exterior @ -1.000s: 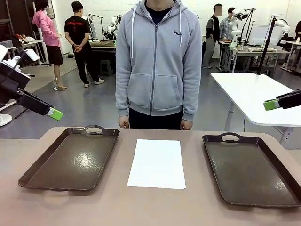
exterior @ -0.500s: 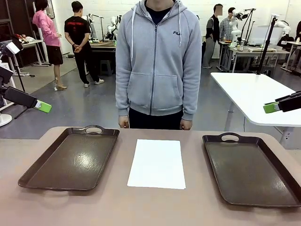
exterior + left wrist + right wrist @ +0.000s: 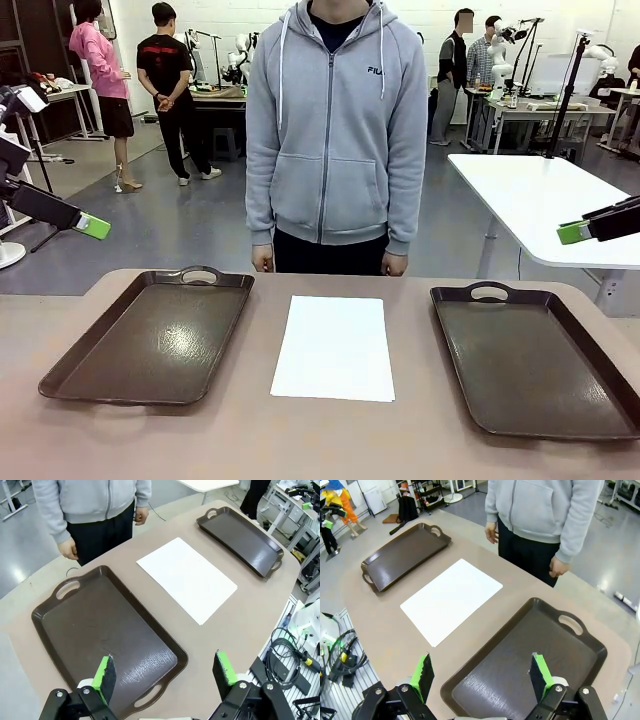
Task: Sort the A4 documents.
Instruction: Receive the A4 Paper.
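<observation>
sheet (image 3: 333, 347): white and blank-looking, it lies flat on the brown worktop (image 3: 330, 440). It is in the middle, between the left tray (image 3: 150, 335) and the right tray (image 3: 535, 360), and touches neither. Its short edges face the robot and the person (image 3: 335, 130). I cannot tell whether it is one leaf or a stack.
left tray: dark brown and glossy, with a cut-out handle at each short end. It sits flat beside the sheet's left edge, turned a little askew.
right tray: same make, flat beside the sheet's right edge, its far handle near the worktop's far edge.
left claw (image 3: 165, 670): spread wide, nothing between its green pads (image 3: 106, 672). It hangs in the air high above the worktop, out past the left side. Its wrist view looks down on the left tray, with the sheet and the right tray beyond.
right claw (image 3: 481, 672): spread wide too, gripping nothing. It is raised high at the right side, in front of a white table (image 3: 540, 195) farther back. Its wrist view looks down on the right tray, with the sheet beside it.
person: in a grey zip hoodie, standing at the far edge, facing the sheet. The arms hang down, one hand (image 3: 262, 260) and the other hand (image 3: 396, 264) at the sides, apart from the sheet and both trays.
</observation>
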`<action>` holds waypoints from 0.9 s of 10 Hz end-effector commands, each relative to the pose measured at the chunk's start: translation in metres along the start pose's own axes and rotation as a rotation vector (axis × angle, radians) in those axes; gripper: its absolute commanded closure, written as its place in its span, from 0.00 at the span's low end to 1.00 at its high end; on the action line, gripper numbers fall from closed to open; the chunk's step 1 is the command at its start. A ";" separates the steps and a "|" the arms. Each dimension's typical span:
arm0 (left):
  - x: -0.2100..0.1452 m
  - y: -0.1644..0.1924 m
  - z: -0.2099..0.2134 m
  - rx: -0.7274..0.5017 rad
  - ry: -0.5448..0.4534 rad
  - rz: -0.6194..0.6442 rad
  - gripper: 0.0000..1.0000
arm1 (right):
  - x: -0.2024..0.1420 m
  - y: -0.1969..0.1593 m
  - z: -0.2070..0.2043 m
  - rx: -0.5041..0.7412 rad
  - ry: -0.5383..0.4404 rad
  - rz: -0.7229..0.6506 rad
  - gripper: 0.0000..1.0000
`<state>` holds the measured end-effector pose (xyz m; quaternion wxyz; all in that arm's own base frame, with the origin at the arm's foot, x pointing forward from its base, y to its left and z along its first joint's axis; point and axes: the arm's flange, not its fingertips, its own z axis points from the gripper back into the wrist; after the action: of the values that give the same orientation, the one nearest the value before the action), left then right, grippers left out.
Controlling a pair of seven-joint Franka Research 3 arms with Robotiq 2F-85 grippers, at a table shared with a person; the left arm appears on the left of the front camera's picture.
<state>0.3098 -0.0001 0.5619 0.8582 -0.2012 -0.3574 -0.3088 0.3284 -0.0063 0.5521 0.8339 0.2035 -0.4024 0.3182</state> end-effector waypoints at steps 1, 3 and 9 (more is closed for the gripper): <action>-0.060 -0.030 -0.021 0.021 0.012 -0.006 0.00 | -0.053 0.027 -0.017 0.019 -0.004 0.012 0.00; -0.062 -0.030 -0.021 0.026 0.028 -0.002 0.00 | -0.053 0.029 -0.022 0.031 0.006 0.015 0.00; -0.067 -0.033 -0.023 0.106 0.077 0.022 0.00 | -0.057 0.029 -0.026 0.003 0.054 0.001 0.00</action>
<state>0.3072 0.0040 0.5601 0.8772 -0.1579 -0.3427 -0.2968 0.3352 -0.0007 0.5387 0.8438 0.1986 -0.3781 0.3248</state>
